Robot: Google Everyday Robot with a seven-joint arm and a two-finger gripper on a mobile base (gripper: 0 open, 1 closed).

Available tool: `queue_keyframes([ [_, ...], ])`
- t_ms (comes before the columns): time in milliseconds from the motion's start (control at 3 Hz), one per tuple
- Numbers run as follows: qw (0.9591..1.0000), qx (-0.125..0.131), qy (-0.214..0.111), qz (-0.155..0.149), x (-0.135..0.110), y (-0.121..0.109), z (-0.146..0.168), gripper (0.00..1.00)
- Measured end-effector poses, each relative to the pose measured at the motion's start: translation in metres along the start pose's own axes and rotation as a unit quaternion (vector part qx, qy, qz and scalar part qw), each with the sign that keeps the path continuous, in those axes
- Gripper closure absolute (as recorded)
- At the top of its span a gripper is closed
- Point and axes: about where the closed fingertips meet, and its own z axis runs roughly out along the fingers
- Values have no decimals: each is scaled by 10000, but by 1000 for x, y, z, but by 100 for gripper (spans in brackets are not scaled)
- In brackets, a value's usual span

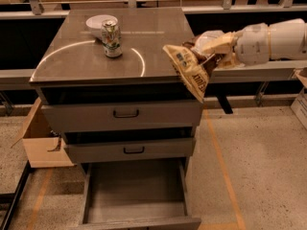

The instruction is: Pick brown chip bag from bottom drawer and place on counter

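Fingers (221, 43) at upper right of frame, clenched on top end of brown chip bag (190, 74). Bag hangs tilted over right front corner of desk (72, 61), lower tip below desk top.

Risk: dangling end likely snags desk edge on move inward, slips from pinch, falls toward open bottom drawer (136, 193).

Soda can (111, 38) and white bowl (95, 20) at upper left, well apart from bag, not in way.

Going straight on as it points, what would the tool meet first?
The tool, right of the counter, points left; probably its hanging brown chip bag strikes the counter's edge first; depth unclear.
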Motion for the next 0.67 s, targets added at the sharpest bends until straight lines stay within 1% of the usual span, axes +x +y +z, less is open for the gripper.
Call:
queue_keyframes([
  [333, 9998, -115, 20, -146, 37, -18, 16, 100],
  [667, 9991, -205, 275, -263, 81, -25, 38, 100],
])
